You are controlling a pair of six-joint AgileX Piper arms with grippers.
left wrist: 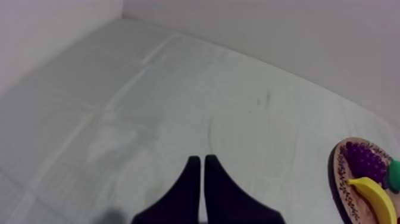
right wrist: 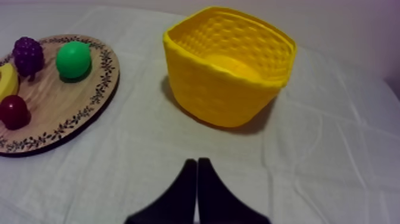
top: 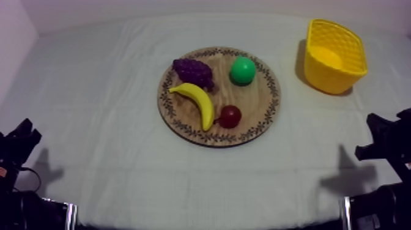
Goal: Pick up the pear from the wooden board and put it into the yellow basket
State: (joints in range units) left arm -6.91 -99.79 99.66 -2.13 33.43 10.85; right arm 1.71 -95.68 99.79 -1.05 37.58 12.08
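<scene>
Creased grey-white cloth (top: 122, 153) meets a pale wall (left wrist: 297, 36); left tool (left wrist: 202, 161) and right tool (right wrist: 197, 162) are closed, empty.

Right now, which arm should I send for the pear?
Right, I'd judge. The pear sits on the right half of the wooden board, toward the yellow basket on the side of the right gripper. The left gripper rests over bare cloth, farther off. Both lie shut on nothing.
</scene>
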